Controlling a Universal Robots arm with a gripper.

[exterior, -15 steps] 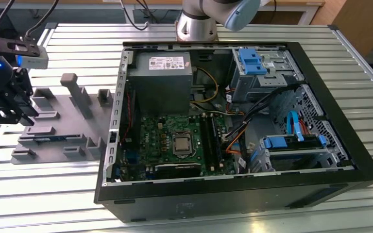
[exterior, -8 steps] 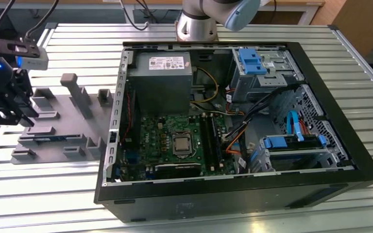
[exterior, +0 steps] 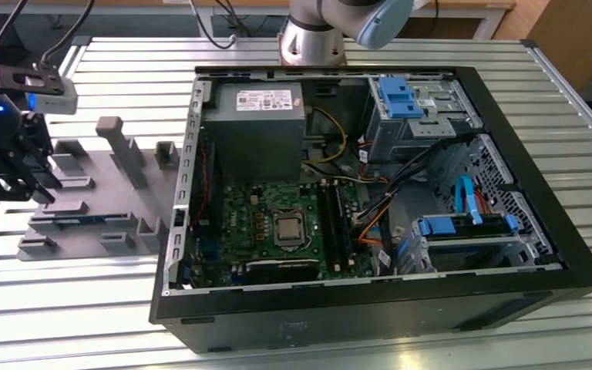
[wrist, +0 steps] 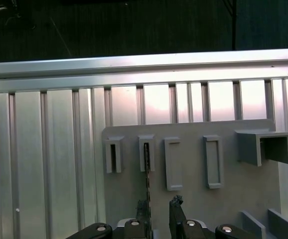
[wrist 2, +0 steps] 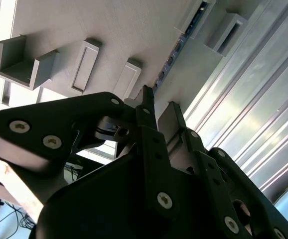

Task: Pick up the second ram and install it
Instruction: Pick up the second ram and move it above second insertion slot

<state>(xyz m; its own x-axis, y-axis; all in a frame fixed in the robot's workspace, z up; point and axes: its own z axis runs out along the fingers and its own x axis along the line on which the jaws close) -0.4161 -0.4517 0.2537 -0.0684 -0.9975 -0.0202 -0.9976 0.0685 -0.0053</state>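
1. The gripper (wrist: 159,204) hangs over a grey holder (wrist: 194,199). The holder lies near the edge of the table (exterior: 378,54) on the exterior view's left.
2. Its 2 fingers (wrist: 176,206) are apart with a gap between them, and they hold nothing.
3. The second ram (wrist: 147,172) stands on its thin edge in 1 slot of the holder. That slot is in the row of slots along the holder's edge.
4. In both wrist views the ram runs in a line toward the gap between the fingers, close beside 1 finger. I cannot tell if that finger touches it.
5. So the ram is not picked up yet. It sits in the holder, well apart from the computer case (exterior: 378,316).
6. The case lies open in the middle of the table, with the green board (exterior: 265,208) showing inside.
7. The long dark memory slots (exterior: 333,220) are just beside the chip socket (exterior: 289,228) on that board. I cannot tell if 1 stick sits there already.
8. I think the job is only at its start. The grab, the lift, the carry and the push into a slot are all not done.
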